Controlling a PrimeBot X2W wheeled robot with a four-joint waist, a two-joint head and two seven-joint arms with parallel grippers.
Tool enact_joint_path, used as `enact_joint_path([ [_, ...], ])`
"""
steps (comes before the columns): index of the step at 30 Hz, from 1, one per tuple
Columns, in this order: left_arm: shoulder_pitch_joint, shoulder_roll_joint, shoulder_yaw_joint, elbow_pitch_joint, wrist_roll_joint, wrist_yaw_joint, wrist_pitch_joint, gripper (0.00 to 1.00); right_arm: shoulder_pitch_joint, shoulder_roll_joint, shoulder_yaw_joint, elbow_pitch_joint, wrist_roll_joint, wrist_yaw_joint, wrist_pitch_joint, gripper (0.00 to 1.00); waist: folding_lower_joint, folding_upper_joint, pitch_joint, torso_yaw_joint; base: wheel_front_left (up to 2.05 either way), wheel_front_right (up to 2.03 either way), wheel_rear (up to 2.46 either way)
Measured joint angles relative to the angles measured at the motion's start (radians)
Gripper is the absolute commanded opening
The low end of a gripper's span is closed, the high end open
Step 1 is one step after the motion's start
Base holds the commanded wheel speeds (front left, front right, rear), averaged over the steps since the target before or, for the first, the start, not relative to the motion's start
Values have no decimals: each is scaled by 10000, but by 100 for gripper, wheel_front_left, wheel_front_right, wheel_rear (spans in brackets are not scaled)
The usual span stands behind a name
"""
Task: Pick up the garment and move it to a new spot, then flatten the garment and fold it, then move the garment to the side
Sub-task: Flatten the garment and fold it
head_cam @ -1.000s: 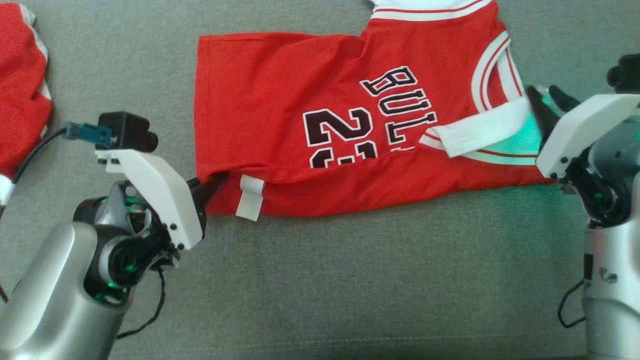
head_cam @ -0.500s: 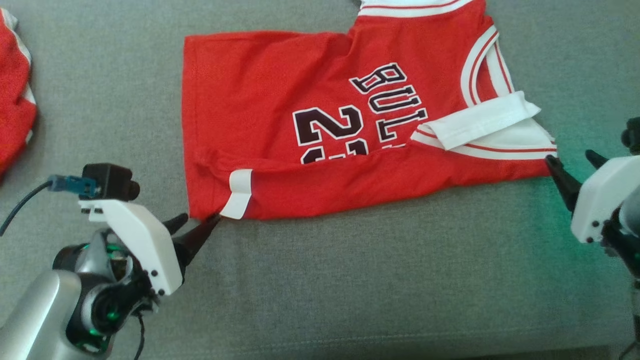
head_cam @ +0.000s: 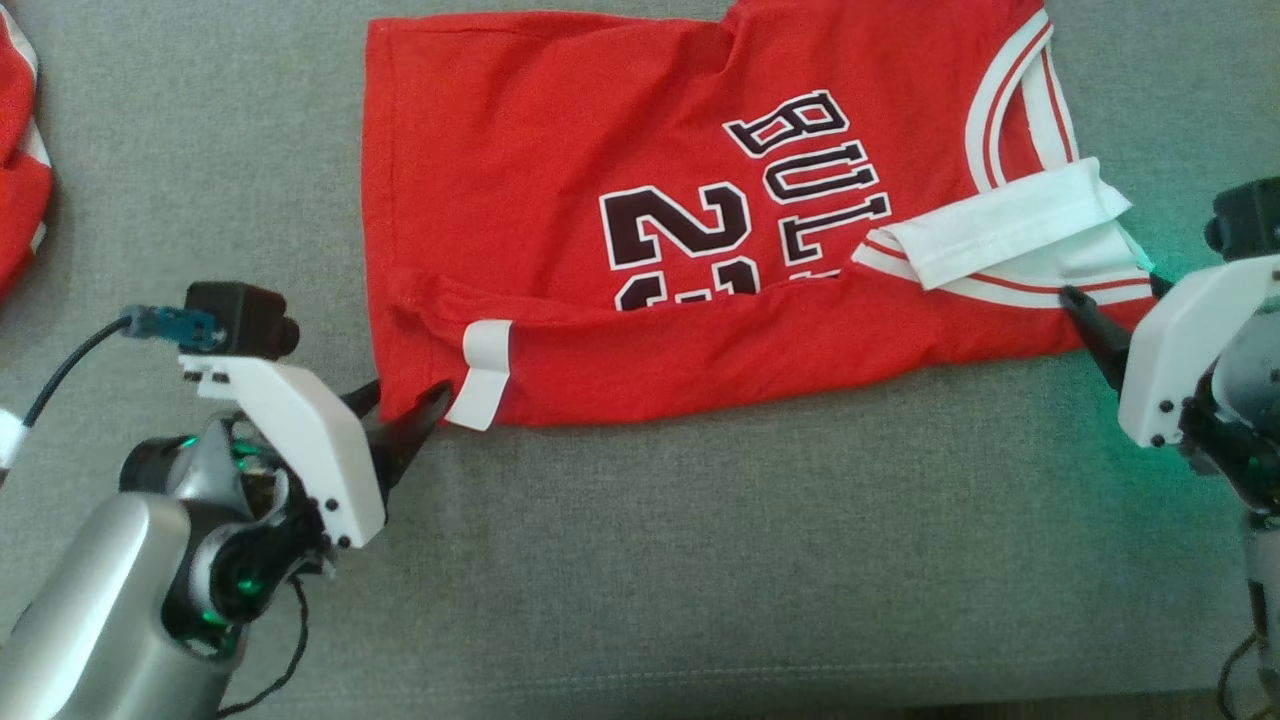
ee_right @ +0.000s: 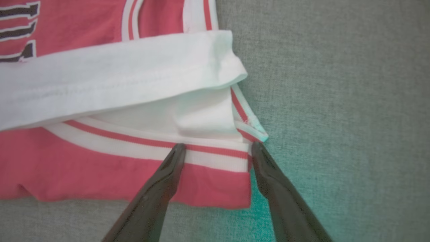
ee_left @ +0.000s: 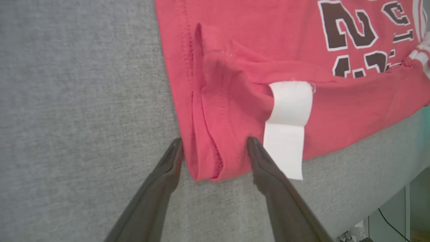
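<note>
Surface, head view: grey woven cloth (head_cam: 700, 560) spread flat under all items
Garment, head view: red garment (head_cam: 540, 200) with dark lettering lies flat at upper centre; its near long edge is folded up over the lower part of the number; its top edge runs out of frame
Label, head view: white label (head_cam: 482, 375) hangs from the folded edge, near the garment's lower left corner
Band, head view: white band (head_cam: 1000, 235) lies doubled over at the garment's right end
Left gripper, head view: left gripper (head_cam: 408, 392) sits at the garment's lower left corner, jaws spread, the corner between the tips
Right gripper, head view: right gripper (head_cam: 1108, 290) sits at the garment's lower right end, one dark finger over the striped trim, the other largely hidden behind the white housing
Other items, head view: second red cloth (head_cam: 15, 200) at the far left edge, well apart from the garment; dark cable (head_cam: 70, 365) runs to the left wrist
Left wrist view: fingers (ee_left: 163, 181) stand apart on either side of the hem corner, not closed on it; one finger lies just beside the white label; contact with the fabric cannot be told
Right wrist view: fingers (ee_right: 158, 188) stand apart, not closed on the fabric; one tip over the white and red trim, the other at the trim's outer corner; green glow on the grey woven cloth beside it
</note>
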Motion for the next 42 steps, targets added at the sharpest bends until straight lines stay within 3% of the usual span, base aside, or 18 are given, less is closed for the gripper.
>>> enact_joint_path([
  [5, -174, -111, -196, 159, 0, -176, -29, 100, -117, -2, 105, 100, 207, 0, 105, 100, 0, 0, -16, 12, 0, 0, 0],
  [6, -197, -111, -213, 190, -2, -186, -27, 88, -117, -4, 130, 100, 270, 0, 134, 100, 0, 0, -16, 10, 0, 0, 0],
  [7, -211, -111, -226, 219, -2, -261, -25, 38, -116, -10, 150, 100, 336, 0, 180, 100, 0, 0, -17, 7, 0, 0, 0],
  [8, -213, -113, -245, 245, -2, -290, -15, 6, -116, -10, 161, 98, 412, 0, 236, 100, 0, 0, -20, 3, 0, 0, 0],
  [9, -212, -113, -274, 293, -2, -341, -15, 0, -116, -10, 167, 96, 489, 0, 288, 86, 0, 0, -21, 0, 0, 0, 0],
  [10, -209, -117, -309, 337, -2, -347, -17, 0, -115, -10, 171, 92, 570, 0, 334, 55, 0, 0, -18, -4, 0, 0, 0],
  [11, -210, -157, -374, 387, 0, -362, -81, 0, -113, -21, 215, 69, 715, 0, 439, 0, 0, 0, -22, -3, 0, 0, 0],
  [18, -170, -155, -506, 587, -182, -794, -159, 0, -33, -50, -6, 107, 1164, 0, 627, 0, 0, 0, -345, 14, 0, 0, 0],
  [22, 248, 155, -341, 150, -497, -965, -50, 0, 184, -343, -554, -117, 1423, 0, 938, 0, 0, 0, -683, 32, 0, 0, 0],
  [27, 1328, 614, -150, -1041, -980, -951, 207, 0, 1343, -667, -1087, -940, 1781, 0, 1979, 0, 0, 0, -1066, 67, 0, 0, 0],
  [32, 2815, 629, -230, -1576, -1233, -702, 173, 0, 2688, -692, -1313, -1463, 1829, 0, 2366, 0, 0, 0, -1158, 76, 0, 0, 0],
  [33, 2975, 579, -253, -1569, -1231, -644, 82, 0, 2820, -692, -1306, -1503, 1772, 0, 2341, 36, 0, 0, -1149, 82, 0, 0, 0],
  [34, 2975, 579, -253, -1569, -1231, -644, 82, 23, 2820, -692, -1306, -1503, 1772, 0, 2341, 91, 0, 0, -1149, 82, 0, 0, 0],
  [35, 3057, 510, -290, -1569, -1231, -593, -6, 80, 2890, -692, -1294, -1559, 1710, 0, 2324, 100, 0, 0, -1141, 87, 0, 0, 0],
  [36, 3068, 447, -322, -1565, -1223, -585, -84, 100, 2917, -692, -1304, -1615, 1649, 0, 2307, 100, 0, 0, -1134, 91, 0, 0, 0],
  [42, 3033, 433, -178, -1670, -865, -476, -525, 100, 2787, -773, -1524, -2098, 1582, 0, 2113, 100, 0, 0, -1009, 109, 0, 0, 0],
])
